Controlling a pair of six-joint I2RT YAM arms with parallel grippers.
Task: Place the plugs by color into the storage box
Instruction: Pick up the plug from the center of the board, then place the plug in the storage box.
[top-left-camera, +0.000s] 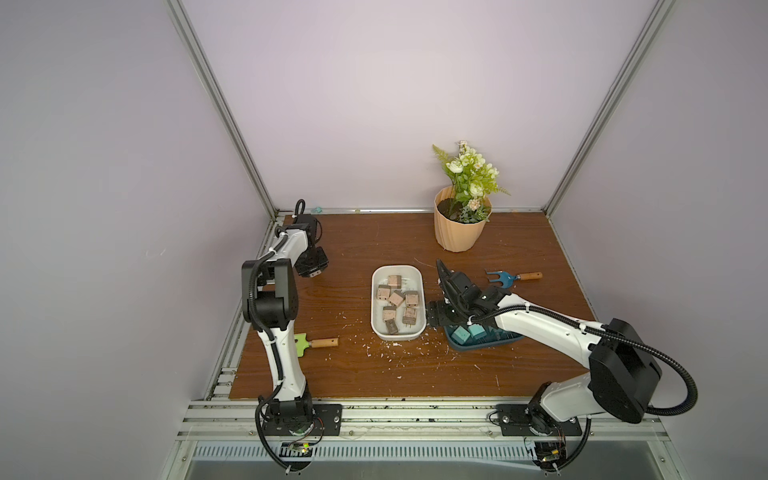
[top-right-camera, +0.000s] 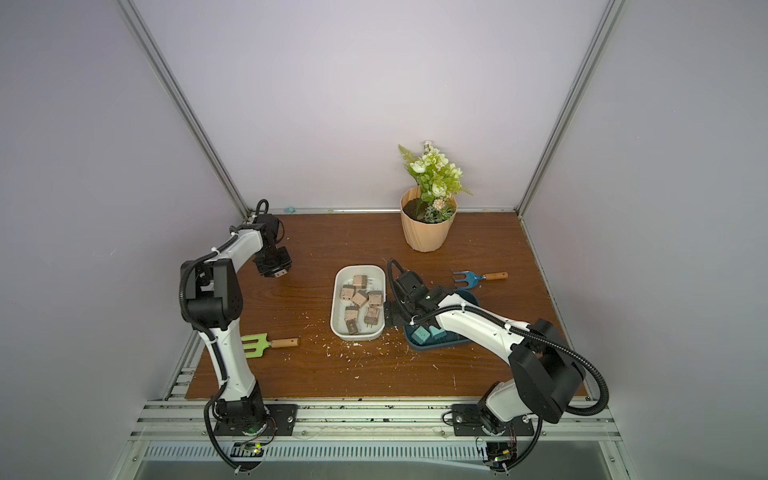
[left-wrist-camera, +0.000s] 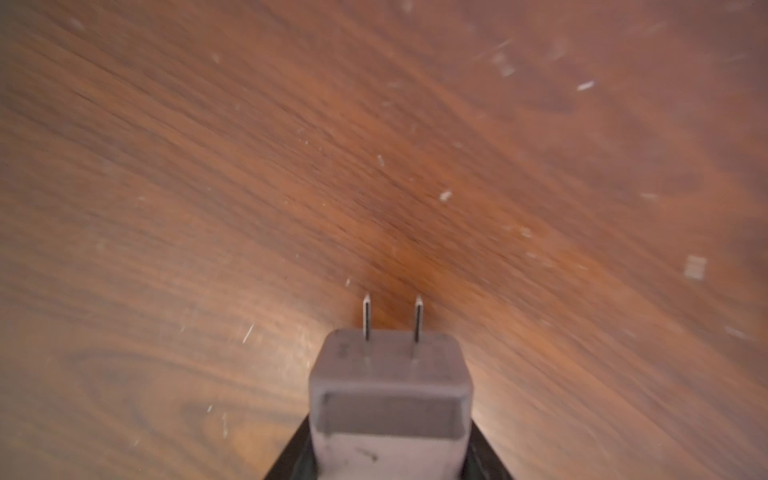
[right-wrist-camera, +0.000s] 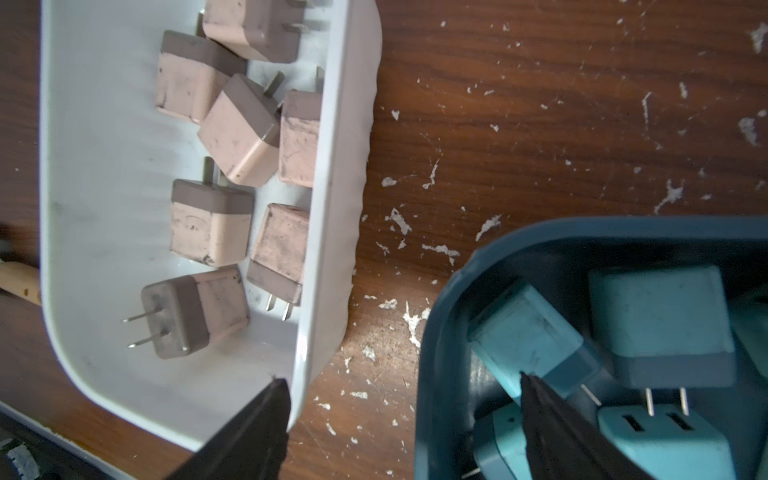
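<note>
In both top views, two tubs are recorded side by side at the middle of the table (top-left-camera: 353, 249): a white tub (top-left-camera: 375, 305) and, just to its right, a teal tub (top-left-camera: 490, 344) partly covered by the right arm. Seven tan plugs (top-left-camera: 396, 298) are counted in the white tub. Two teal plugs (top-left-camera: 461, 335) are visible in the teal tub. The left end effector (top-left-camera: 314, 272) is seen over bare table, well apart from the white tub. The right end effector (top-left-camera: 435, 322) is placed over the gap between the tubs. One green garden fork (top-left-camera: 303, 343), one blue garden fork (top-left-camera: 505, 277) and one flower pot (top-left-camera: 459, 230) are noted. In the left wrist view, one tan-brown plug (left-wrist-camera: 390, 386) is held clamped in the left end effector, with its two prongs pointing out over the table. In the right wrist view, the right end effector is seen spread wide and empty, with one finger (right-wrist-camera: 266, 415) at the white tub's rim and the other over the teal tub. Seven tan plugs are counted here too. At least four teal plugs are counted, and a fifth shape at the frame edge is too cropped to tell.
</note>
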